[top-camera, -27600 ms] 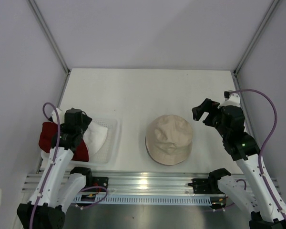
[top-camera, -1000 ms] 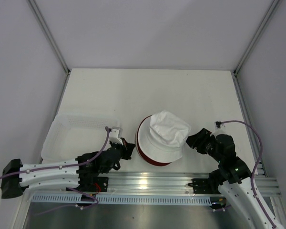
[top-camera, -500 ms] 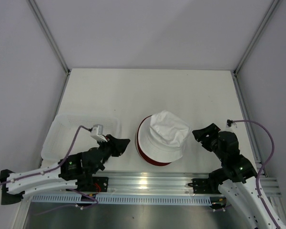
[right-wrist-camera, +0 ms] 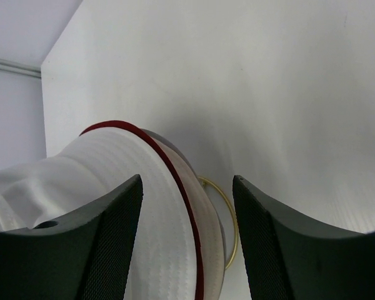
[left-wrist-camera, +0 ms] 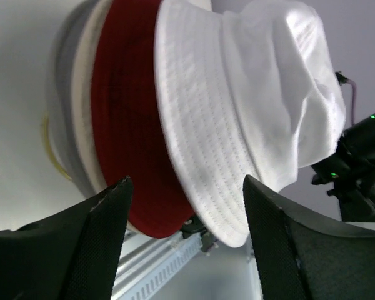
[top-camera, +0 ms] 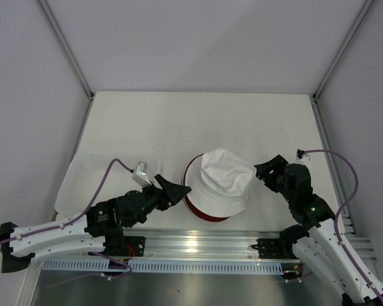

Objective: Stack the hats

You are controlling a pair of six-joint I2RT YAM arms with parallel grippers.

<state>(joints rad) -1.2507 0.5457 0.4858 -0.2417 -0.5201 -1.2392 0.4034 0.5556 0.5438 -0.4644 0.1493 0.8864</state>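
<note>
Flat white matte bench, boxed in by plain pale grey walls on three sides. Slim aluminium corner posts rise from both back corners. Ribbed aluminium rail along near edge. Even light, soft shadows.

clear plastic tray at left of white table

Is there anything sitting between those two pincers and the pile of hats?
Nothing visible does. The left pincer and right pincer are both open, one close at each side of the pile, where the white hat lies on the red hat.
</note>
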